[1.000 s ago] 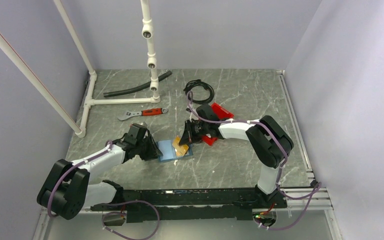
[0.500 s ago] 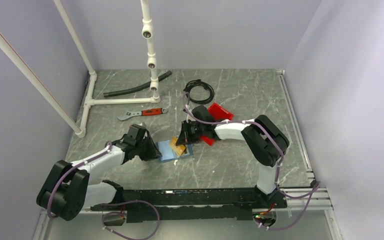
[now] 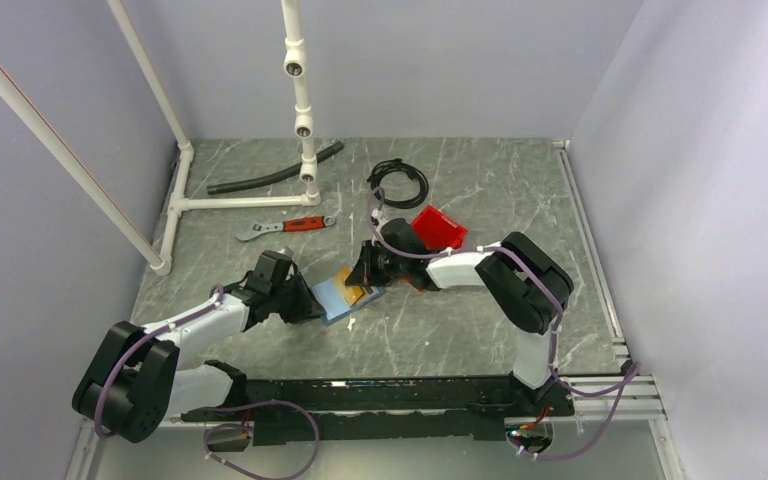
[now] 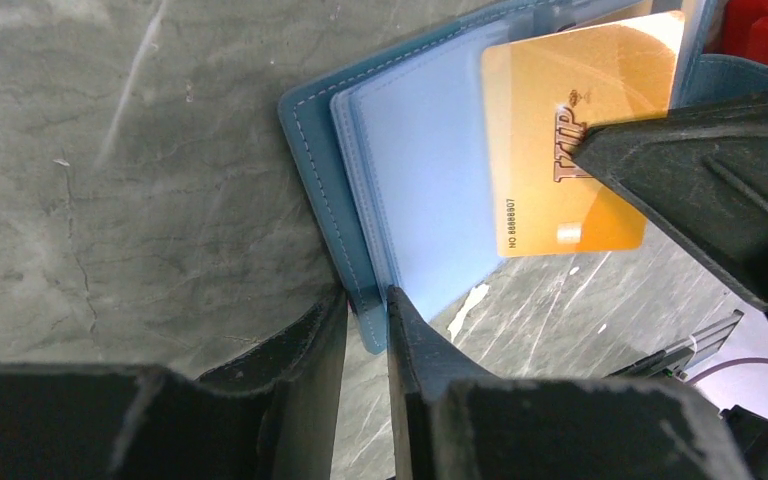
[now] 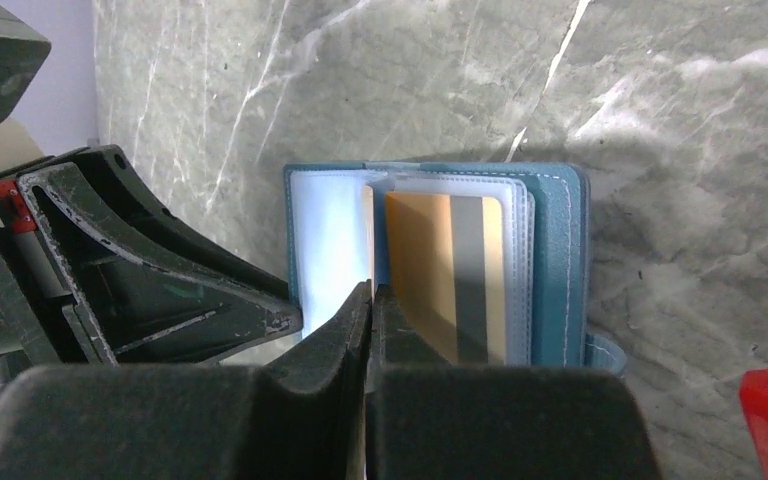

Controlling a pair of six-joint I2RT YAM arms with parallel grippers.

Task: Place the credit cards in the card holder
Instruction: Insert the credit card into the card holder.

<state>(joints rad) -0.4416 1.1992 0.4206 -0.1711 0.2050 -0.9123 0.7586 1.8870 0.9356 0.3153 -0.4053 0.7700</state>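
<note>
The blue card holder (image 3: 330,298) lies open, with clear pages showing in the left wrist view (image 4: 430,160). My left gripper (image 3: 310,303) is shut on its near corner (image 4: 365,297). My right gripper (image 3: 359,277) is shut on the tan-orange credit card (image 3: 348,283). The card, marked VIP (image 4: 560,150), reaches over the holder's pages. In the right wrist view the jaws (image 5: 370,292) pinch a thin tan edge. An orange face with a grey stripe (image 5: 450,280) shows beside them inside the holder (image 5: 555,260). No white card is in view.
A red open bin (image 3: 438,228) sits just behind the right wrist. A red-handled wrench (image 3: 285,228), a black cable coil (image 3: 398,183), a black hose (image 3: 275,175) and a white pipe frame (image 3: 305,130) are farther back and left.
My right gripper has moved left with the orange card, further over the holder. The holder has turned slightly in my left gripper. More of the red bin is uncovered.
</note>
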